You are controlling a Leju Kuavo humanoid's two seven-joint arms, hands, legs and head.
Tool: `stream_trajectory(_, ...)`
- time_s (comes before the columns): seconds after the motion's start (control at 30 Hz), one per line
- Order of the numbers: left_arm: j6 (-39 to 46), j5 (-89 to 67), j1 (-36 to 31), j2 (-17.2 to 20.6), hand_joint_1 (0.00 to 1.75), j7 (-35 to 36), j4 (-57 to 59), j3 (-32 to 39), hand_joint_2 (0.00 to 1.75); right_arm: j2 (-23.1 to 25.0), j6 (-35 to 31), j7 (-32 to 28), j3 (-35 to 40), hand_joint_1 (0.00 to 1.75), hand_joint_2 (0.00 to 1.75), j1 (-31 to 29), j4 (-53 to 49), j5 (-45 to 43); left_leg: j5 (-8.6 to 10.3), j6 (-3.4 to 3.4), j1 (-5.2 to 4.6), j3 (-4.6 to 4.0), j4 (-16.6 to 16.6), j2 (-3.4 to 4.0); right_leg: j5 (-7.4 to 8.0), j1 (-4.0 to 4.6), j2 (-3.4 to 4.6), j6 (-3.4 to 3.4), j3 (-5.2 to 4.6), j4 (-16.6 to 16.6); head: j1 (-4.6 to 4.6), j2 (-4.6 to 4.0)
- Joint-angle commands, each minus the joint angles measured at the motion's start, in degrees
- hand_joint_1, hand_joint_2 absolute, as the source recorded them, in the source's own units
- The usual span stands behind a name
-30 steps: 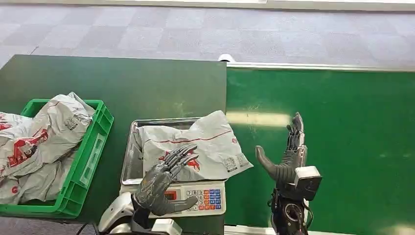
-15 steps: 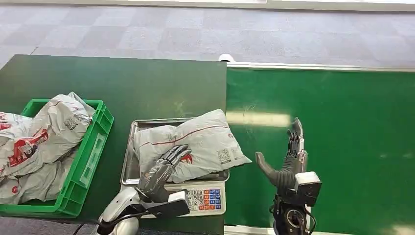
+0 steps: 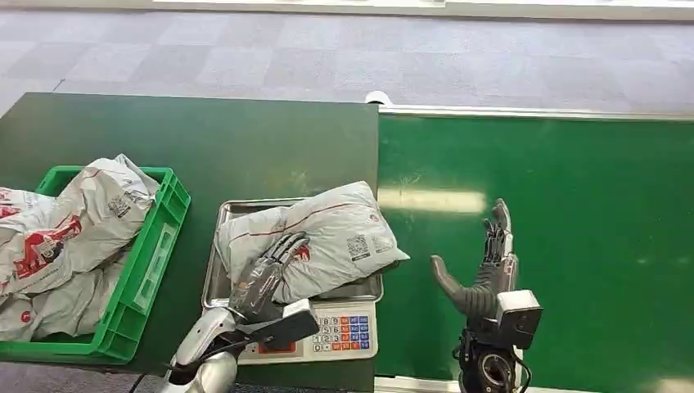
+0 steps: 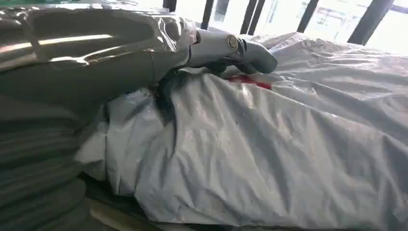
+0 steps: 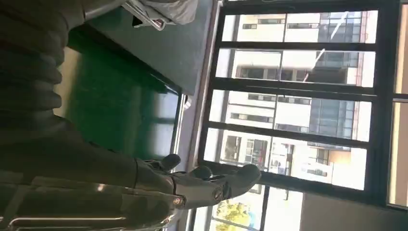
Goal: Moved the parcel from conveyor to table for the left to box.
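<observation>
The left hand rests with fingers spread on a grey parcel lying in the scale's steel tray. The right hand stands upright and spread, holding nothing, above the green conveyor.

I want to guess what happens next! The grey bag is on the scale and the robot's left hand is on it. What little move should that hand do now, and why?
Probably press down and push on the parcel with its fingers open. The left hand lies flat on top of it, on the scale's tray, so it can push it without gripping. The green box waits beside the scale, and the right hand is open over the conveyor.
</observation>
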Motion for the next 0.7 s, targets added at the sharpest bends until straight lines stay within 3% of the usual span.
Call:
stream_trajectory(0.03,5.8,0.6,-0.4,-0.8,0.0,-0.8,3.7,4.5,1.75,-0.1,-0.1,0.3,-0.9,0.0,1.75,-0.5,0.7,0.0,0.1,0.21,-0.08,0.05,-0.2,-0.07,0.05,-0.03,-0.15,-0.14,0.04,-0.1,0.0,0.0)
stream_trajectory(0.07,5.6,0.6,-0.5,-0.6,0.0,-0.8,4.0,4.2,1.75,-0.1,0.0,0.3,-0.7,0.0,1.75,-0.7,1.0,0.0,0.03,0.07,-0.02,0.02,0.0,-0.01,0.02,0.0,-0.05,-0.06,-0.01,0.0,0.0,0.0)
stream_trajectory(0.1,5.9,0.8,-0.4,-0.6,1.2,-1.1,3.8,4.2,1.75,-0.2,0.0,0.3,-0.6,0.0,1.75,-1.0,1.3,0.0,0.06,0.11,-0.04,0.03,-0.1,-0.02,0.03,-0.01,-0.07,-0.09,0.0,0.0,0.0,0.0)
stream_trajectory(0.13,5.8,0.8,-0.5,-0.6,1.68,-1.1,3.9,4.1,1.75,-0.2,-0.1,0.3,-0.6,0.0,1.75,-1.0,1.4,-0.1,0.08,0.14,-0.06,0.03,-0.1,-0.04,0.04,-0.01,-0.1,-0.11,0.0,0.0,-0.02,0.0)
stream_trajectory(0.7,14.4,-1.3,-0.9,-1.5,1.75,-2.4,4.9,4.1,1.75,-0.2,0.0,0.5,-0.5,0.0,1.75,-2.0,2.2,-0.8,0.1,0.11,-0.04,-0.02,0.0,-0.1,0.03,-0.01,-0.08,-0.05,0.02,0.0,-0.02,0.0)
